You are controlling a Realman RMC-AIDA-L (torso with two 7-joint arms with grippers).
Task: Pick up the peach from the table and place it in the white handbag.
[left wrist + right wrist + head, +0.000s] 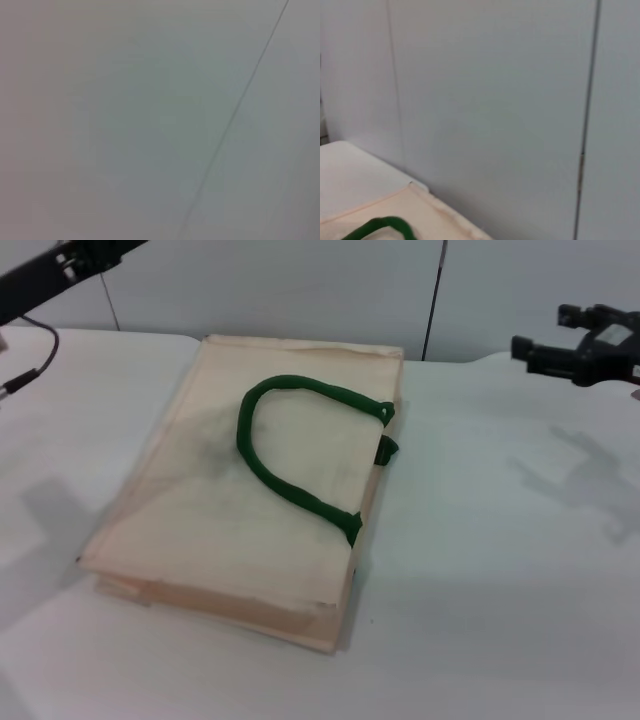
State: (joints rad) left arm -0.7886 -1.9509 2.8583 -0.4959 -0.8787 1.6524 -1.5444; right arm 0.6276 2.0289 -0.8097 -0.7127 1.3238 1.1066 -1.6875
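Note:
The white handbag (250,490) lies flat at the back of the table, with a dark green rope handle (290,455) looped over its top face. Its far corner and a bit of the green handle (385,227) also show in the right wrist view. The peach is not in any view. My right gripper (543,328) hangs above the table's far right, clear of the bag, with its two dark fingers apart and nothing between them. My left arm (60,270) reaches across the far left corner; its gripper is out of the picture.
The white table (500,570) runs around the bag on all sides but the far one. A grey panelled wall (300,280) stands behind it. A black cable (40,355) hangs from the left arm at the far left. The left wrist view shows only wall (125,125).

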